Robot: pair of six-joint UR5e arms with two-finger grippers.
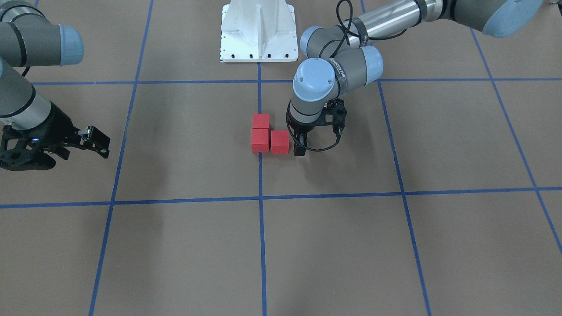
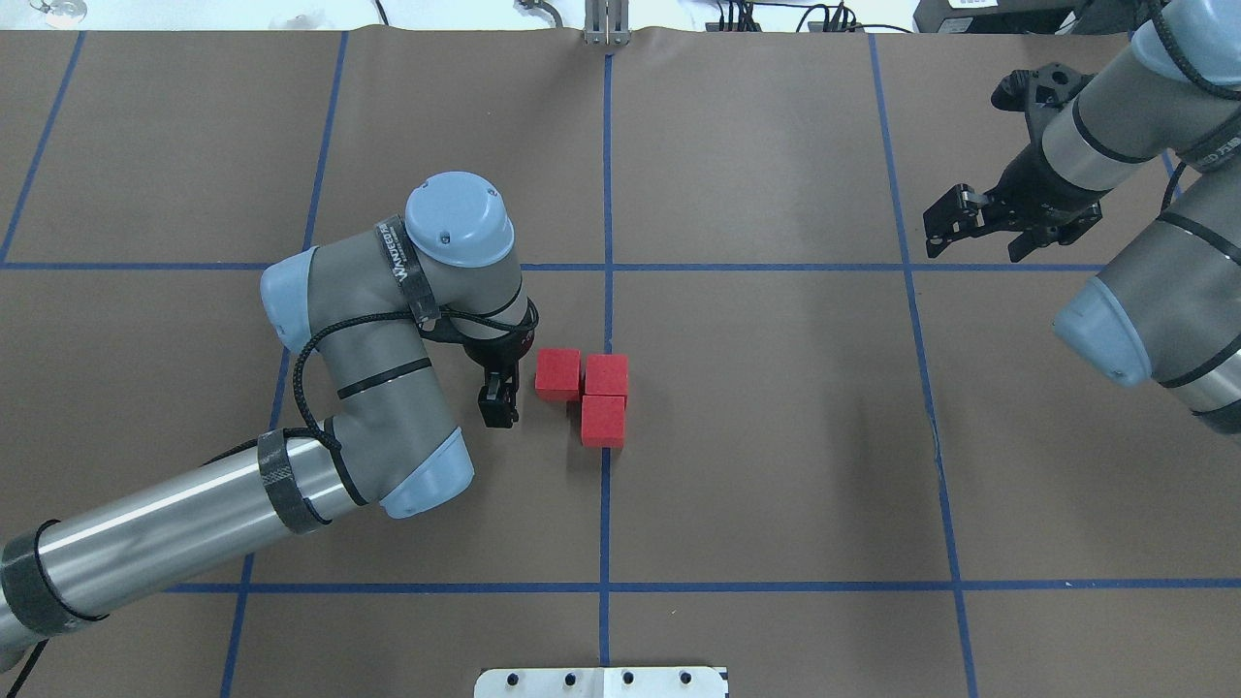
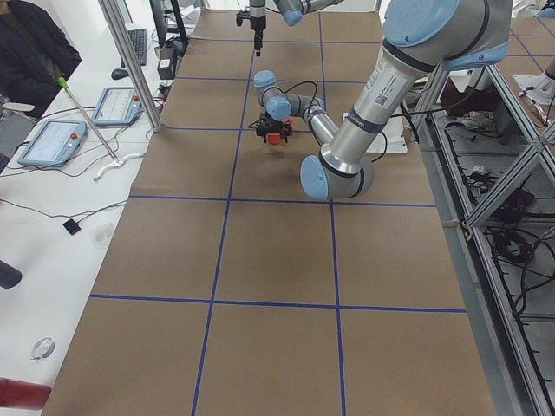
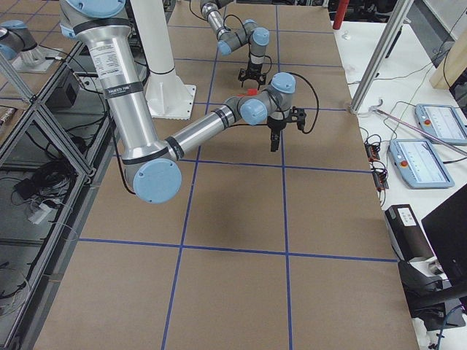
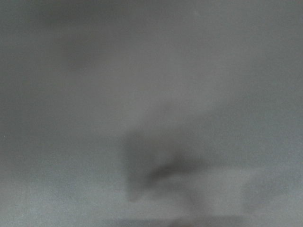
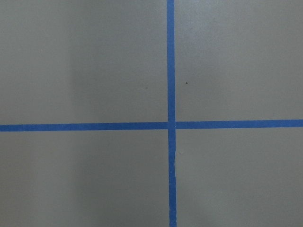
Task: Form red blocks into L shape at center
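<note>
1. Overhead view of a brown table surface (image 2: 776, 436) marked into large squares by blue tape lines (image 2: 776, 586).
2. Three small red blocks (image 1: 260, 139) gathered in an L at the center (image 2: 606, 465), on and beside the middle tape line (image 2: 608, 174).
3. Squarely on that line, the corner block (image 2: 606, 374).
4. Also on the line, the near block (image 2: 603, 421), touching the corner block on the side toward the white robot base (image 2: 601, 682).
5. Just off the line on the robot's left, the side block (image 2: 557, 374), pressed against the corner block or very nearly so, slightly out of line with it.
6. Just beside the side block's outer left face, the left gripper (image 2: 497, 405), pointing straight down, close to the surface, slightly nearer the robot than that block's middle; a thin strip of bare brown between the two, no contact with any block.
7. Fingers of the left gripper largely hidden beneath the wrist from above and from the front; spread apart and empty in the view from the table's right end.
8. Well apart from the blocks, the right gripper (image 2: 981, 237), hanging above a tape crossing (image 6: 171, 125) on the robot's right, fingers splayed wide, gripping nothing.
9. Left wrist camera: nothing but grey blur. Right wrist camera: bare brown surface and that tape crossing.
</note>
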